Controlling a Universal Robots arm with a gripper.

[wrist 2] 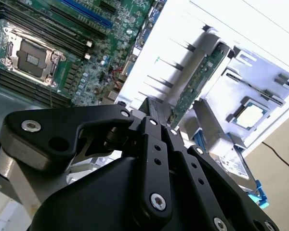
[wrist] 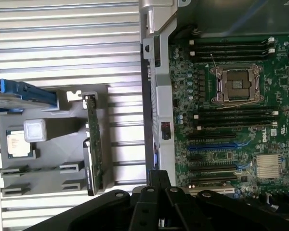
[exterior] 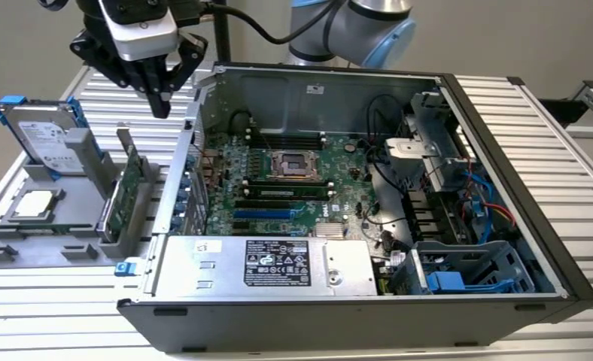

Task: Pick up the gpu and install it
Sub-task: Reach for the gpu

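The gpu (exterior: 124,192) stands on edge in a slot of the grey holder (exterior: 35,252), at the exterior view's left of the open computer case (exterior: 497,150). It is a thin green card (wrist: 94,144) with a silver bracket at one end, and it also appears in the second wrist view (wrist 2: 197,79). My gripper (exterior: 161,111) hangs above the gpu's far end, close to the case's outer wall, well clear of the card. Its black fingers (wrist: 159,179) are pressed together with nothing between them. The motherboard (exterior: 287,188) lies in the case, its blue slot (wrist: 212,147) bare.
A silver hard drive in a blue frame (exterior: 46,139) leans in the holder beside the gpu, and a processor chip (exterior: 34,203) lies flat nearby. Inside the case sit the power supply (exterior: 266,263), cables and drive cages (exterior: 457,271). Ribbed metal tabletop (exterior: 558,180) surrounds everything.
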